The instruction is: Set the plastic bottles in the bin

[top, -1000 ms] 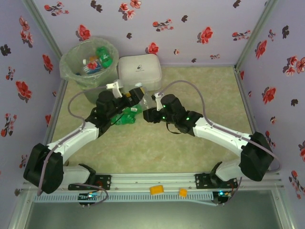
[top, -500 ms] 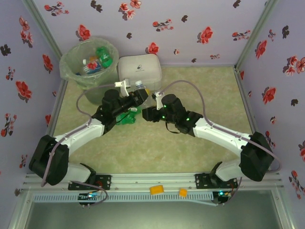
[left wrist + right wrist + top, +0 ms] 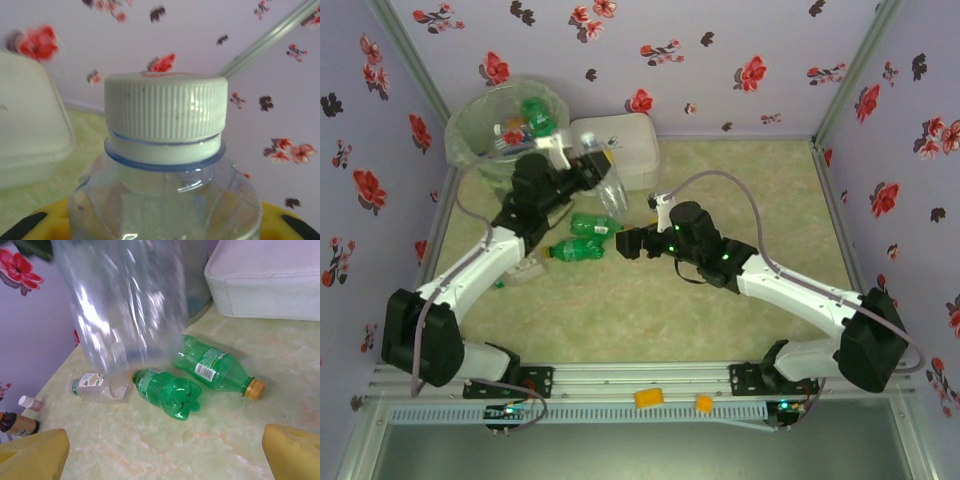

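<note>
My left gripper [image 3: 588,176] is shut on a clear plastic bottle [image 3: 608,185] with a white cap [image 3: 165,112] and holds it above the table beside the bin [image 3: 470,135]. Its yellow pads [image 3: 287,220] flank the bottle's shoulder. The bin holds several bottles [image 3: 532,115]. My right gripper [image 3: 626,243] is open, well above the table, its yellow fingers [image 3: 31,456] wide apart with nothing between them. Ahead of it lie two green bottles [image 3: 170,391] [image 3: 216,368] and a small clear bottle [image 3: 96,386]; the held clear bottle [image 3: 125,305] hangs blurred above them.
A white rounded square box [image 3: 620,145] stands right of the bin against the back wall. Flowered walls close the left, back and right sides. Two small bottles [image 3: 22,415] lie at the far left by the wall. Bare table [image 3: 740,190] lies to the right.
My left gripper shut on the clear bottle and carried it up and back toward the back wall. My right gripper let go of it, opened wide and drew back slightly.
</note>
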`<state>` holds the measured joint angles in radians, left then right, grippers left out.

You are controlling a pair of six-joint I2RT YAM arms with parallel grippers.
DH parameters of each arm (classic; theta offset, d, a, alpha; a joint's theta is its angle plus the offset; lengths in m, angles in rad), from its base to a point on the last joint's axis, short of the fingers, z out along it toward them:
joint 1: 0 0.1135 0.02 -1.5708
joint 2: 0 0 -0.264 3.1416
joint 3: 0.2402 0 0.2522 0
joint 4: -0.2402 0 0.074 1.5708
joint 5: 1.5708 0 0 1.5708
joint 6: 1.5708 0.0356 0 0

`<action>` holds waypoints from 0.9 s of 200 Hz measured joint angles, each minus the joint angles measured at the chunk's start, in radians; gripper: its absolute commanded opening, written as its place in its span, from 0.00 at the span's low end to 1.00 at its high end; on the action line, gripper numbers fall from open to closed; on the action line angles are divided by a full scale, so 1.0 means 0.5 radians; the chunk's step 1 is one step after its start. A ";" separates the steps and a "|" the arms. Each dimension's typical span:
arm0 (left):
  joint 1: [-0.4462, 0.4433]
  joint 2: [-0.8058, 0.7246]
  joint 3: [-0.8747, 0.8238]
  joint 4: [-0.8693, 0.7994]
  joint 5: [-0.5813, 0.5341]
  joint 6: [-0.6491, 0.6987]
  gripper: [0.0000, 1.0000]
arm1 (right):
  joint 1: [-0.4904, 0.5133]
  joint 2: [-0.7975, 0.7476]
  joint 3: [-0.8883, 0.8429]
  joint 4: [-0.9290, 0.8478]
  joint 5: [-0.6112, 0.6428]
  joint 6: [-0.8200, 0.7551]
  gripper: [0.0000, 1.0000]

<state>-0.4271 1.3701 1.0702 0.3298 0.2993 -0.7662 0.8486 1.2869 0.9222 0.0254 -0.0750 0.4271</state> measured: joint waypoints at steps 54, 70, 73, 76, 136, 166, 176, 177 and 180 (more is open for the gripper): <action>0.427 0.103 0.788 -0.636 -0.004 0.397 0.29 | -0.010 -0.097 -0.078 -0.018 0.140 -0.001 1.00; 0.575 0.172 0.995 -0.801 -0.005 0.490 0.29 | -0.011 -0.121 -0.099 -0.034 0.170 -0.001 1.00; 0.602 0.184 1.024 -0.825 -0.007 0.502 0.29 | -0.011 -0.126 -0.105 -0.037 0.178 -0.002 1.00; 0.631 0.198 1.057 -0.854 -0.006 0.515 0.29 | -0.013 -0.130 -0.107 -0.040 0.184 -0.002 1.00; 1.001 0.455 1.301 -1.177 -0.098 0.570 0.28 | -0.014 -0.158 -0.126 -0.122 0.282 -0.016 1.00; 1.067 0.662 1.415 -1.341 -0.143 0.584 0.31 | -0.014 -0.208 -0.192 -0.152 0.324 -0.014 1.00; 1.077 0.729 1.446 -1.389 -0.146 0.585 0.33 | -0.014 -0.227 -0.210 -0.163 0.341 -0.014 1.00; 1.078 0.736 1.449 -1.397 -0.146 0.585 0.33 | -0.014 -0.230 -0.211 -0.166 0.344 -0.014 1.00; 1.079 0.753 1.454 -1.408 -0.146 0.586 0.34 | -0.015 -0.233 -0.214 -0.170 0.349 -0.014 1.00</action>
<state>0.1123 1.7466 1.7973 -0.3744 0.2264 -0.4732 0.8410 1.1702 0.8154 -0.0597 0.0998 0.4198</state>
